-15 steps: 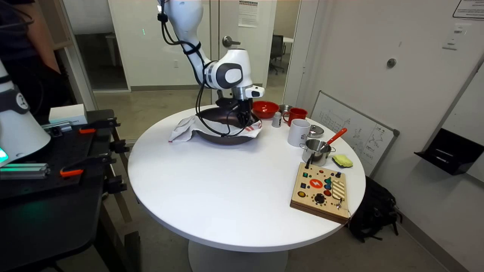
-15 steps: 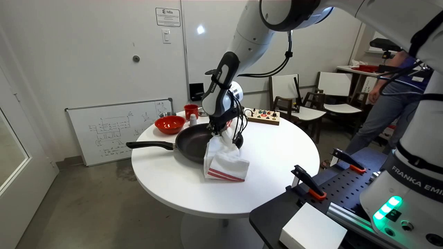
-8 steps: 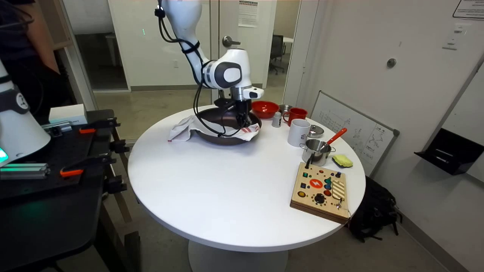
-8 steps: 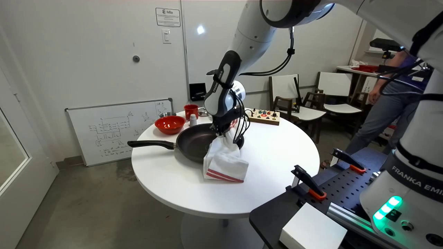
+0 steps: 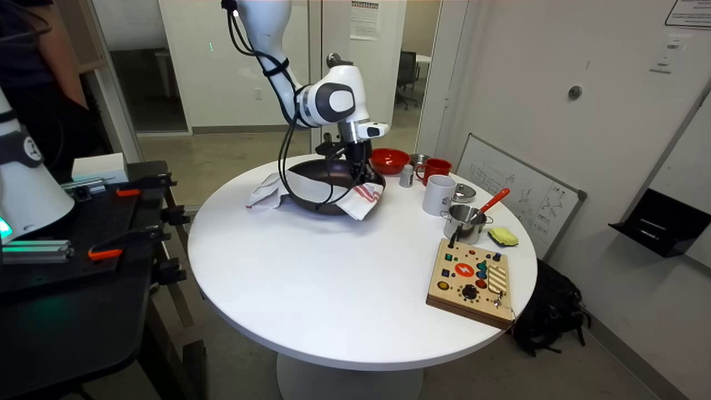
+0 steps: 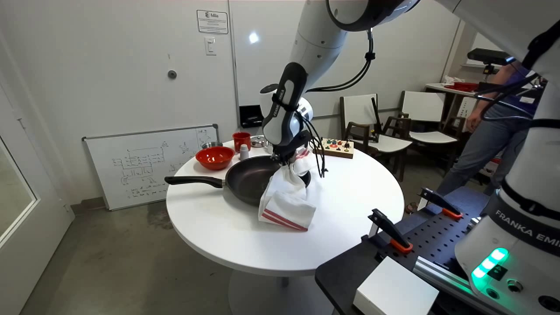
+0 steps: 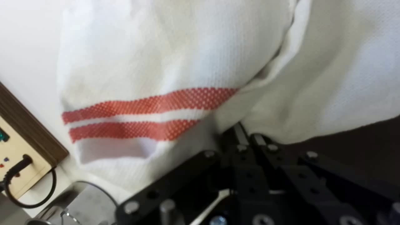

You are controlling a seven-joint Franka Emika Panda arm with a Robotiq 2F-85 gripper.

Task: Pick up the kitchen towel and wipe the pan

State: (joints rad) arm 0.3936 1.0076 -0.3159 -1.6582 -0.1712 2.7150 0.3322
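Observation:
The black pan (image 6: pixel 249 183) rests on the round white table, its long handle (image 6: pixel 192 180) reaching out over the table edge in an exterior view. Draped across the pan's side is the kitchen towel (image 6: pixel 286 205), white with red stripes; one folded end lies on the table. My gripper (image 7: pixel 251 136) points down at the pan with its fingers close together, pinching a bunch of the cloth. In the wrist view the fingertips are partly covered by the towel (image 7: pixel 175 56). From an exterior view the gripper (image 5: pixel 360 173) is inside the pan's rim, partly behind cables and towel.
Close beyond the pan stand a red bowl (image 5: pixel 390 161) and a small shaker (image 5: pixel 406 176). A red mug (image 5: pixel 435 169), a white mug (image 5: pixel 439 194), a metal pot (image 5: pixel 465 222), a sponge (image 5: pixel 503 237) and a wooden board (image 5: pixel 472 280) line the table's side.
My gripper has moved slightly to the right in an exterior view and tilted. The towel's striped end now hangs further over the pan's side. The pan has slid slightly the same way.

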